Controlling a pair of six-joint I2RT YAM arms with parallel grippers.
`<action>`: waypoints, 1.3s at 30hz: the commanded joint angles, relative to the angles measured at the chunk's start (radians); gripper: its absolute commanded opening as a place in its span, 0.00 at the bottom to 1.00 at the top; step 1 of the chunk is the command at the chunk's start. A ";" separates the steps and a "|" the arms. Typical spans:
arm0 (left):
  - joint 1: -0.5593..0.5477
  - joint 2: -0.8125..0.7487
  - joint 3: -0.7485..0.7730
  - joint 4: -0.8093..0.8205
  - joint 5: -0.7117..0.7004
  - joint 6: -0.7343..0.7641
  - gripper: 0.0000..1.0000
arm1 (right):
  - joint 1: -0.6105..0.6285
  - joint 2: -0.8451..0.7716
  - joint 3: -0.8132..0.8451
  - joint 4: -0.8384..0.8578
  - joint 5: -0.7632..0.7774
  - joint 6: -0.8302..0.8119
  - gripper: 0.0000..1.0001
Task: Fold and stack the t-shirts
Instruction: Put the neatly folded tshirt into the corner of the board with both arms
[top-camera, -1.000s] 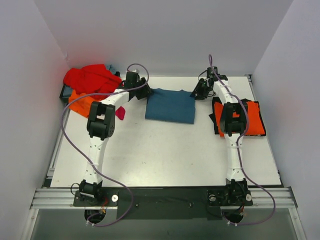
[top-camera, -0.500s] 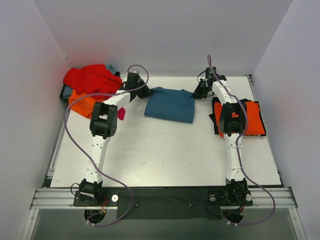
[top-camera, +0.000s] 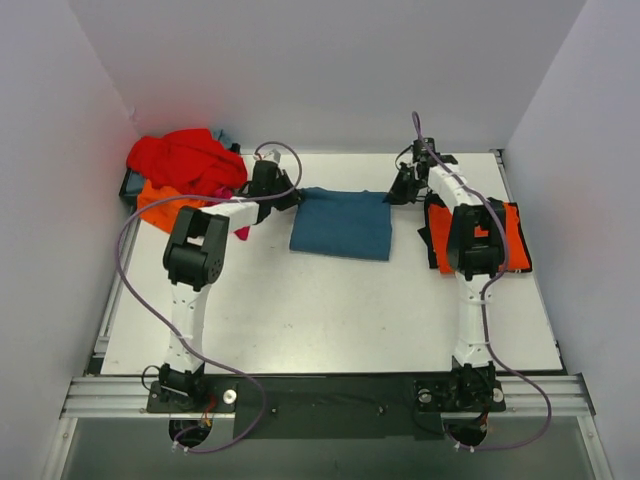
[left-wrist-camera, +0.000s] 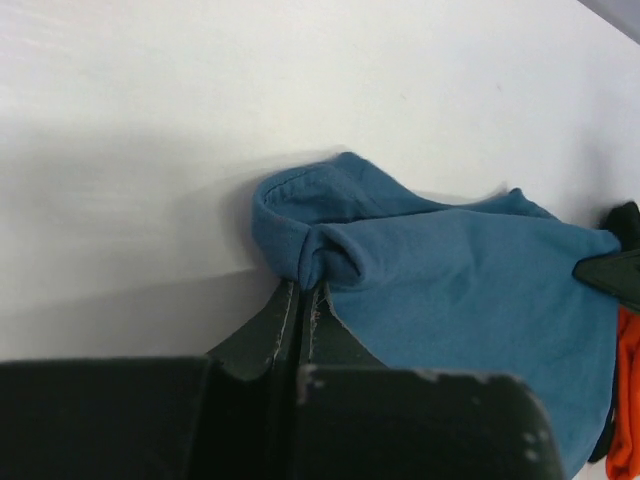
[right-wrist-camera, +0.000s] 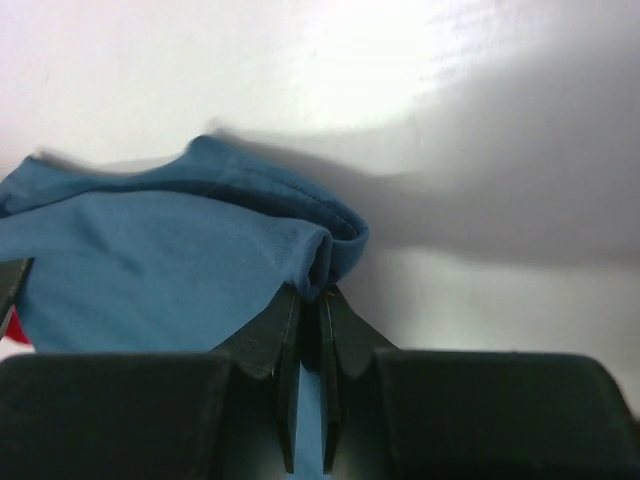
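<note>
A teal blue t-shirt (top-camera: 340, 222) lies folded into a rectangle at the back middle of the table. My left gripper (top-camera: 290, 196) is shut on its far left corner, and my right gripper (top-camera: 394, 194) is shut on its far right corner. In the left wrist view the blue cloth (left-wrist-camera: 450, 290) bunches between the jaws of the left gripper (left-wrist-camera: 303, 290). The right wrist view shows a rolled hem of the same shirt (right-wrist-camera: 150, 250) pinched in the right gripper (right-wrist-camera: 310, 295). A folded orange t-shirt (top-camera: 510, 240) lies on a black one (top-camera: 428, 235) at the right.
A loose heap sits at the back left corner: a red shirt (top-camera: 185, 160) over an orange one (top-camera: 158, 205), with a magenta bit (top-camera: 241, 232) showing by the left arm. White walls enclose the table on three sides.
Both grippers have shut on the teal shirt's far corners. The left arm's elbow has swung a little to the left and toward the near edge.
</note>
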 joint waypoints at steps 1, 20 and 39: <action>-0.051 -0.218 -0.145 0.216 -0.067 0.103 0.00 | 0.014 -0.277 -0.143 0.052 0.023 -0.077 0.00; -0.606 -0.775 -0.558 0.453 -0.535 0.152 0.00 | -0.355 -1.087 -0.645 -0.152 0.228 -0.062 0.00; -0.814 -0.171 0.064 0.412 -0.584 0.126 0.00 | -0.770 -0.885 -0.406 -0.225 0.175 -0.080 0.00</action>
